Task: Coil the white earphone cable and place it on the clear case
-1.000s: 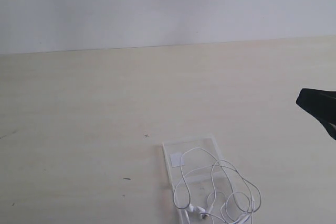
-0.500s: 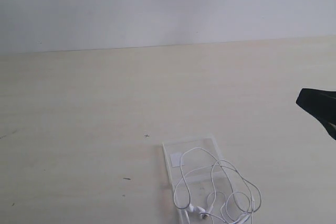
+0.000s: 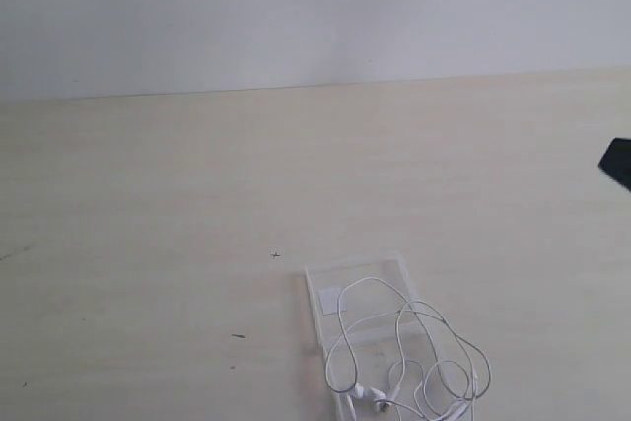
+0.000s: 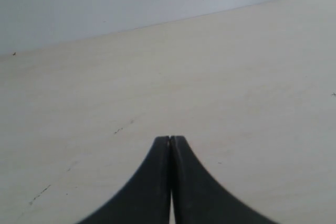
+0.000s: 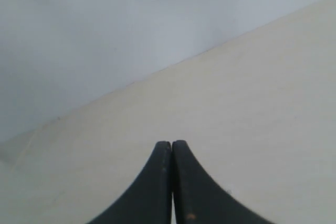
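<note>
The clear case (image 3: 380,271) lies flat near the table's front edge, right of centre, with its small white sticker (image 3: 329,294) on the far half. The white earphone cable (image 3: 414,347) rests in loose loops on top of the case, its earbuds (image 3: 373,398) at the near end. My right gripper (image 3: 618,162) shows only as a dark tip at the exterior view's right edge, far from the case. In its wrist view the right gripper (image 5: 171,142) is shut and empty over bare table. The left gripper (image 4: 170,138) is shut and empty too, outside the exterior view.
The pale wooden table (image 3: 197,204) stretches back to a plain white wall (image 3: 296,7). A few small dark marks (image 3: 238,336) dot the surface left of the case.
My right gripper has drawn back to the right, and only a small tip of it now shows at the frame edge. The cable and case have not moved.
</note>
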`<state>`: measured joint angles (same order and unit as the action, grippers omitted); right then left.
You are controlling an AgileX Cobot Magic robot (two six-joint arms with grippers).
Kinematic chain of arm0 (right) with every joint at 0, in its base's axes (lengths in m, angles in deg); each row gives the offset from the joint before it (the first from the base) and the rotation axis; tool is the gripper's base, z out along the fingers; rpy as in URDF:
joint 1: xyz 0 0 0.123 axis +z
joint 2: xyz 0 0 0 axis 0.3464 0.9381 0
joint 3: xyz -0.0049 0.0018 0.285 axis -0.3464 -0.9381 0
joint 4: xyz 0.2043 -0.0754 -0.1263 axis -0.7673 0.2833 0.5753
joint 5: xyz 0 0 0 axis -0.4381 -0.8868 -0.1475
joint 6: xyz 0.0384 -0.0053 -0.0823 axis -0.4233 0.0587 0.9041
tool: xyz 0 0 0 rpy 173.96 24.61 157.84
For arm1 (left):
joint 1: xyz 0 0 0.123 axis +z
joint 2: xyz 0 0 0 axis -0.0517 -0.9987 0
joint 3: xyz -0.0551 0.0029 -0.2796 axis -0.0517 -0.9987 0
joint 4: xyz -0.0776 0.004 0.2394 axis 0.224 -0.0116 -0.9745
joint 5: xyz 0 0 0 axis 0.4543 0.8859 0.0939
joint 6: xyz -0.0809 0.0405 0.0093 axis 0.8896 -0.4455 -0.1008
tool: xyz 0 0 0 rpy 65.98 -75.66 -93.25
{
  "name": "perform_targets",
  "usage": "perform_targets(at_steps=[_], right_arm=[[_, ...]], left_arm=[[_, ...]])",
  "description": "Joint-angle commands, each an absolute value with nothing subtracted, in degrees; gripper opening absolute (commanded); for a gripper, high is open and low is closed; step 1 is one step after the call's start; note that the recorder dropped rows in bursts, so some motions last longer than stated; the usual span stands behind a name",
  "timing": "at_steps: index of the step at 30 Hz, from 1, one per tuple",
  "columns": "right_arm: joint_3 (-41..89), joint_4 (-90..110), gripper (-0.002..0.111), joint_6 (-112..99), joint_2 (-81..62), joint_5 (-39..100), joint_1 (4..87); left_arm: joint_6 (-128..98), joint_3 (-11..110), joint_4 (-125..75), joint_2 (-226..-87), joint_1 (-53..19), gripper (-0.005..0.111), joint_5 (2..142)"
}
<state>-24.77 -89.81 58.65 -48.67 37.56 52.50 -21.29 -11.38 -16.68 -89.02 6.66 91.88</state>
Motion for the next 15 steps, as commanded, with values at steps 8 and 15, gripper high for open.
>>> perform_targets(at_steps=[8,15], right_arm=[[-32.69,-89.56,0.000,67.69,-77.84,37.47,35.62],[-32.69,-89.56,0.000,74.84,-77.84,37.79,35.62]], left_arm=[[-21.00,-11.34,-16.68,-88.53,6.38,0.000,91.65],[-21.00,-11.34,-16.68,-88.53,6.38,0.000,91.65]])
